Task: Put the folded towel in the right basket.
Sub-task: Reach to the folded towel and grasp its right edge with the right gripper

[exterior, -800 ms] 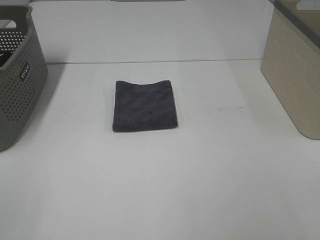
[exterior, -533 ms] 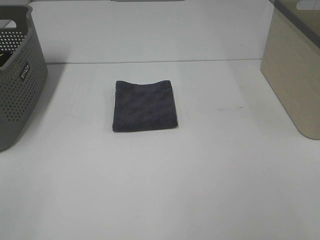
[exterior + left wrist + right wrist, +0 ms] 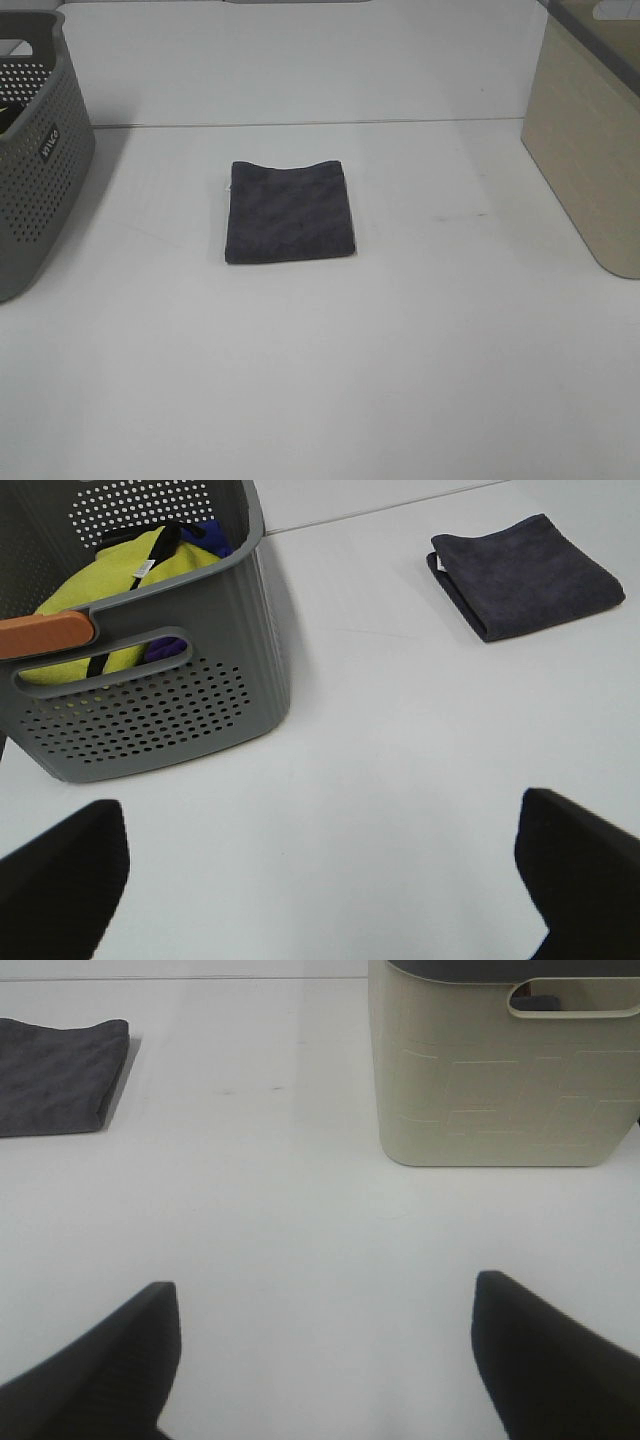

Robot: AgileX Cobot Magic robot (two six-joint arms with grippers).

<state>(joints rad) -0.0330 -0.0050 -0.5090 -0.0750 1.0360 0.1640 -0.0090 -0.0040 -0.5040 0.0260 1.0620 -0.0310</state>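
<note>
A dark grey folded towel (image 3: 290, 211) lies flat in the middle of the white table; it also shows in the left wrist view (image 3: 525, 575) and the right wrist view (image 3: 60, 1075). The right basket (image 3: 590, 140) is beige and stands at the table's right edge, also seen in the right wrist view (image 3: 500, 1070). Neither arm shows in the exterior high view. My left gripper (image 3: 325, 865) is open and empty, near the grey basket, far from the towel. My right gripper (image 3: 325, 1345) is open and empty, in front of the beige basket.
A grey perforated basket (image 3: 35, 150) stands at the table's left edge; the left wrist view shows yellow and purple cloth (image 3: 120, 580) inside it. The table's back edge meets a white wall (image 3: 300, 60).
</note>
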